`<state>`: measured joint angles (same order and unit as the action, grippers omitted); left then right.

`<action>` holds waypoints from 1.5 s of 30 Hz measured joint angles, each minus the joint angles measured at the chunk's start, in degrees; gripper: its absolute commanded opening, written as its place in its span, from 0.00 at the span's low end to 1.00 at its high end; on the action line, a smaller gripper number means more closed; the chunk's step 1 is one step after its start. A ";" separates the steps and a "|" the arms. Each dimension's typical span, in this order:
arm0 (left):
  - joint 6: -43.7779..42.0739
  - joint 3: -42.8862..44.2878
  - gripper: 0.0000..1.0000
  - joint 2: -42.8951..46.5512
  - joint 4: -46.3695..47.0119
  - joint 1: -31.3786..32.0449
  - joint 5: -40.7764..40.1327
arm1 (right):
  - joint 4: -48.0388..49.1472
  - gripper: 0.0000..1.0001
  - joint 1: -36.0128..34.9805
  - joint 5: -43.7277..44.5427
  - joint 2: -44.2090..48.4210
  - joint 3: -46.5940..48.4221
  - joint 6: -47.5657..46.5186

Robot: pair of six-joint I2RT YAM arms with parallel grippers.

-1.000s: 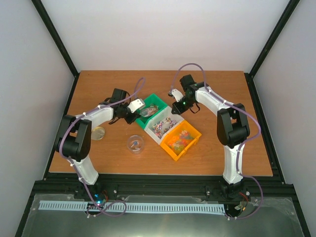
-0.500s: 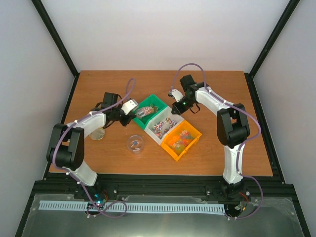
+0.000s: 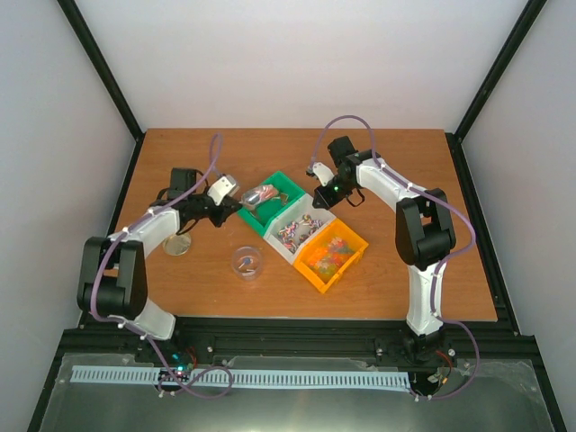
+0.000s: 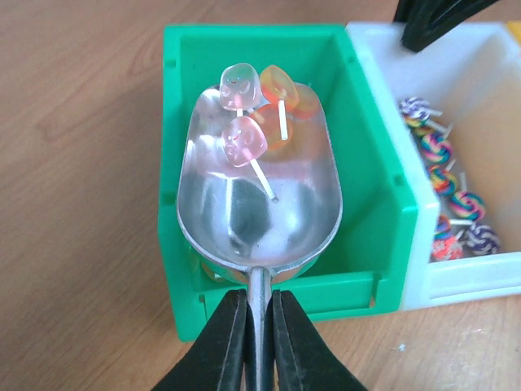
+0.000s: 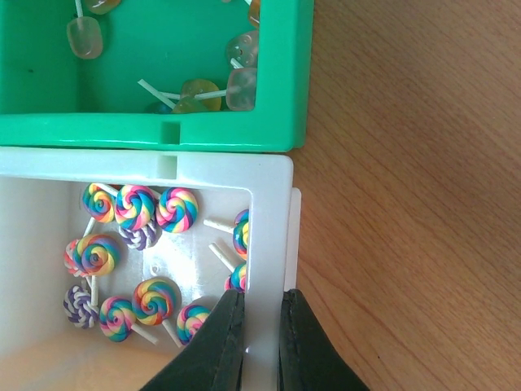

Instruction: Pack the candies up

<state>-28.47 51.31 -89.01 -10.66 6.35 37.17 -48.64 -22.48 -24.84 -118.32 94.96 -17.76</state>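
Observation:
My left gripper (image 4: pixel 259 314) is shut on the handle of the metal scoop (image 4: pixel 259 204). The scoop is level above the green bin (image 4: pixel 370 163) and holds three stick candies (image 4: pixel 244 138), two pink and one orange. In the top view the scoop (image 3: pixel 261 195) hangs over the green bin's (image 3: pixel 286 184) left end, with the left gripper (image 3: pixel 234 203) beside it. My right gripper (image 5: pixel 259 326) is shut on the white bin's wall (image 5: pixel 269 244), one finger inside and one outside. Swirl lollipops (image 5: pixel 134 204) lie in the white bin. More pale candies (image 5: pixel 207 91) lie in the green bin (image 5: pixel 163 130).
The white bin (image 3: pixel 297 232) and the orange bin (image 3: pixel 335 254), which holds candies of mixed colours, stand in a diagonal row with the green one. A small clear round jar (image 3: pixel 247 262) stands in front of the bins. Its gold lid (image 3: pixel 179 244) lies to the left by the left arm.
My left arm has drawn back to the left, carrying the scoop from inside the green bin towards its left end. The right arm has not moved.

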 measured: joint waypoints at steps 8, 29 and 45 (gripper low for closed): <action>0.44 -1.44 0.01 7.76 0.00 -0.31 4.17 | 0.02 0.03 0.00 0.17 0.00 0.00 -0.07; -17.59 -6.49 0.01 38.01 -35.80 -6.62 8.15 | 0.07 0.03 0.00 0.20 0.00 0.00 -0.22; -25.99 -10.19 0.01 47.25 -52.17 -6.88 0.61 | 0.07 0.03 0.00 0.00 0.00 0.00 -0.20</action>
<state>-54.46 41.12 -41.76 -62.83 -0.54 37.78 -48.58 -22.48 -24.84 -118.32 94.96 -17.96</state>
